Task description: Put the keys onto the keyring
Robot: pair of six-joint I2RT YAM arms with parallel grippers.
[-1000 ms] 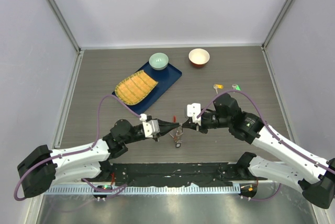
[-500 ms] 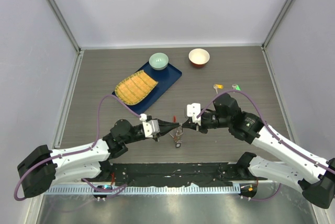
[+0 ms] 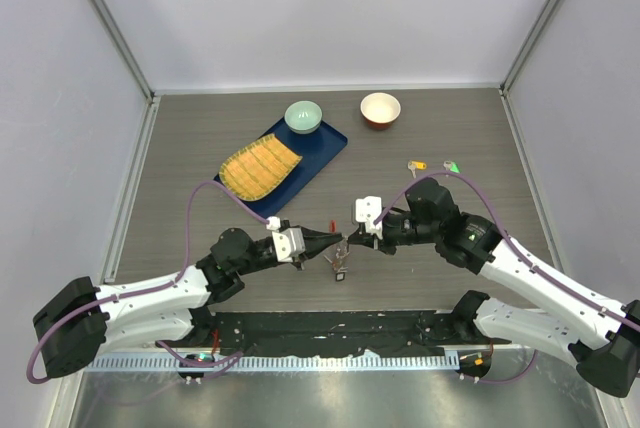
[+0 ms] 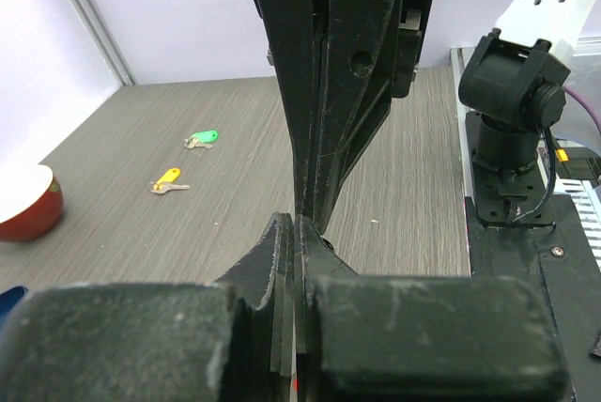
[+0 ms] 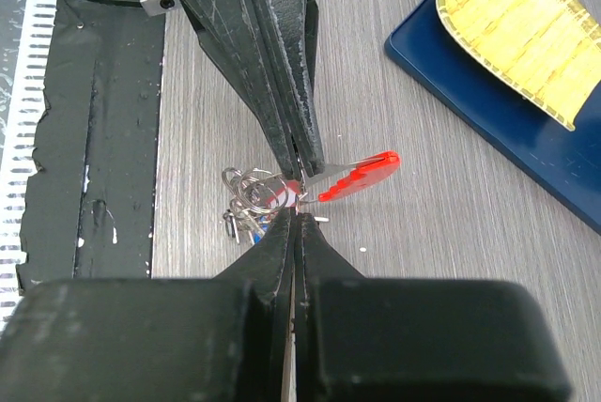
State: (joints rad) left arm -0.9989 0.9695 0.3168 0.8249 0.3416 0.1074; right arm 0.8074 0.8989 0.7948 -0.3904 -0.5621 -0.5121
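Observation:
The keyring (image 3: 340, 260) is a bunch of silver rings (image 5: 249, 186) with a red loop (image 5: 362, 175), held well above the table between both arms. My left gripper (image 3: 335, 239) is shut on the metal end of the red loop; its fingers (image 5: 291, 92) come down from the top of the right wrist view. My right gripper (image 5: 298, 217) is shut, tip to tip with the left one, pinching thin wire of the keyring. Two keys lie on the table at the right, one yellow-headed (image 3: 416, 165) and one green-headed (image 3: 452, 165); the left wrist view shows the same yellow key (image 4: 166, 180) and green key (image 4: 202, 139).
A blue tray (image 3: 322, 148) at the back left carries a yellow woven mat (image 3: 260, 166) and a green bowl (image 3: 303, 116). A white-lined red bowl (image 3: 380, 109) stands at the back centre. The black base plate (image 3: 340, 333) runs along the near edge.

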